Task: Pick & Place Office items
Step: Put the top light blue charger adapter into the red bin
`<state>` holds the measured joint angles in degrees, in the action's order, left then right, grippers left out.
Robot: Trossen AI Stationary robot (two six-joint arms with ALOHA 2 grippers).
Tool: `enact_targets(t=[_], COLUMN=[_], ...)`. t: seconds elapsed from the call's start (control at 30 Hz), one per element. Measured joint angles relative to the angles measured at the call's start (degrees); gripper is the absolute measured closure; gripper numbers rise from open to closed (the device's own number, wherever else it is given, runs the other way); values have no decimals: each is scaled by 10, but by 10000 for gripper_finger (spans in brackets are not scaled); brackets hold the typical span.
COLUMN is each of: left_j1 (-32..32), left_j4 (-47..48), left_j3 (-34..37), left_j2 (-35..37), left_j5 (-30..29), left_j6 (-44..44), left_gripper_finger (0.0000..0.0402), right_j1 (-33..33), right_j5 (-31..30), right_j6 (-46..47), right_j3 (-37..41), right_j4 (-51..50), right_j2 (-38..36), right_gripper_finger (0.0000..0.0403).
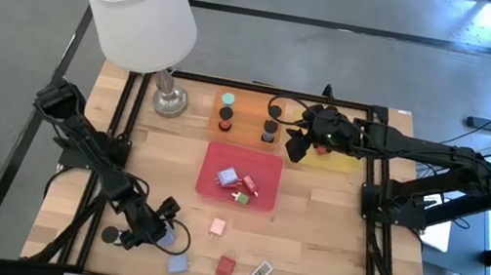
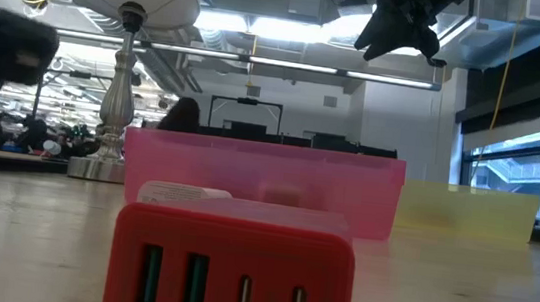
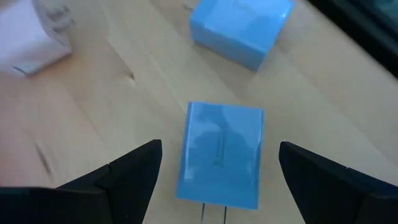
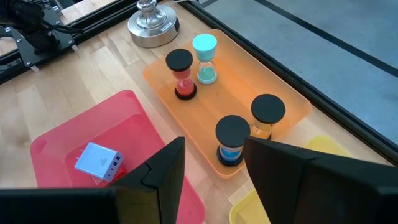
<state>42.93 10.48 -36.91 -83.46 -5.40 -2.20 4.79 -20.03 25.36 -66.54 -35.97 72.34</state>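
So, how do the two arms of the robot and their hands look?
Both arms are dark, almost black, built of slim jointed segments with black cables running along them. The left hand shows two matte black, wedge-shaped fingers with plain flat faces. The right hand has the same dark angular fingers. No markings are visible on either.

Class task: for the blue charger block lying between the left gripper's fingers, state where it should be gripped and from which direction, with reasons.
Grip the blue charger block across its two long flat sides, coming straight down from above. It lies flat on the table, prongs pointing back toward the wrist, and the open left gripper already straddles those parallel sides, probably giving a square hold.
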Motion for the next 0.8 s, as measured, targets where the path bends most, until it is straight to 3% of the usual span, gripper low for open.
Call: enact_targets(t=[0.2,0.4,0.53,0.73,0.8], left_j1=[-8,-11,-11,-11,-11], left_j4=[-4,-7,-6,-7,-8], left_j3=[0,0,0,0,0], left_j2=[-31,-39,-39,-39,-39], left_j5=[1,-11,-27,-30,-30], left_j6=[3,-65,-89,-99,-114], left_gripper_finger=[80,83,112,187,189], right_j1=[0,0,0,0,0], right_j5=[0,0,0,0,0], right_j6=[0,0,0,0,0], right_j3=[0,0,0,0,0], right_j4=[0,0,0,0,0], right_j2=[0,0,0,0,0], right_gripper_finger=[236,236,236,236,236])
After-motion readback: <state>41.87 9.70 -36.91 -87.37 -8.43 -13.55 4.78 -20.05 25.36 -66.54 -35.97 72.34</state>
